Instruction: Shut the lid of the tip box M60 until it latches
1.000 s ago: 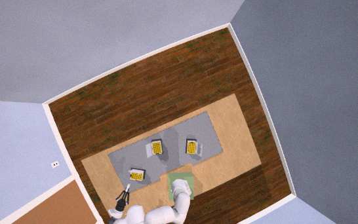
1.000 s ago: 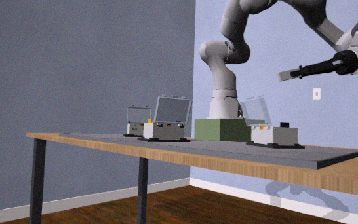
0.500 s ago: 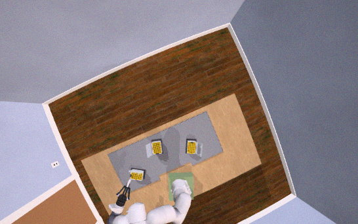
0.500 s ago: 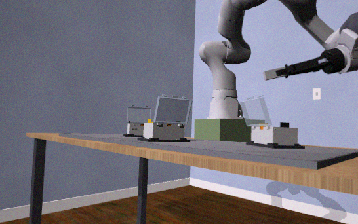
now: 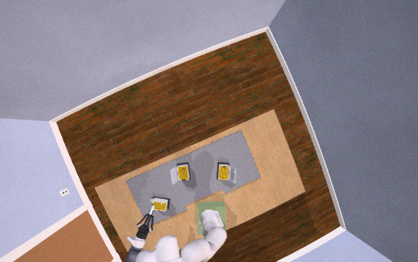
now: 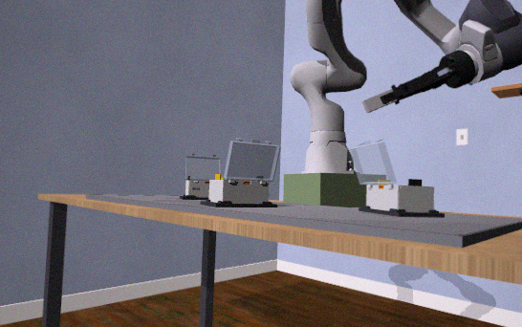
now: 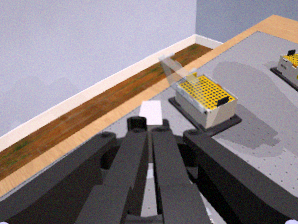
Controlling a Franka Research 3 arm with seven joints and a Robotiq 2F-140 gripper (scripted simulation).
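Note:
Three tip boxes with yellow inserts stand on the grey mat, all with clear lids raised: one near the mat's front-left corner (image 5: 160, 204), one in the middle (image 5: 183, 172) and one to the right (image 5: 223, 171). Their ID stickers are too small to read. My gripper (image 5: 151, 210) is shut and empty, with its fingertips beside the front-left box. In the side view the gripper (image 6: 375, 102) hangs well above that box (image 6: 399, 197) and its upright lid (image 6: 372, 163). The wrist view shows the closed fingers (image 7: 150, 119) with a box (image 7: 206, 99) ahead of them and another (image 7: 292, 63) at the right edge.
My green base block (image 5: 210, 218) sits at the table's front edge. The middle box (image 6: 239, 188) and the far box (image 6: 200, 184) stand further along the mat. Each box sits on a dark holder plate. The table edge and the wooden floor lie just left of the gripper.

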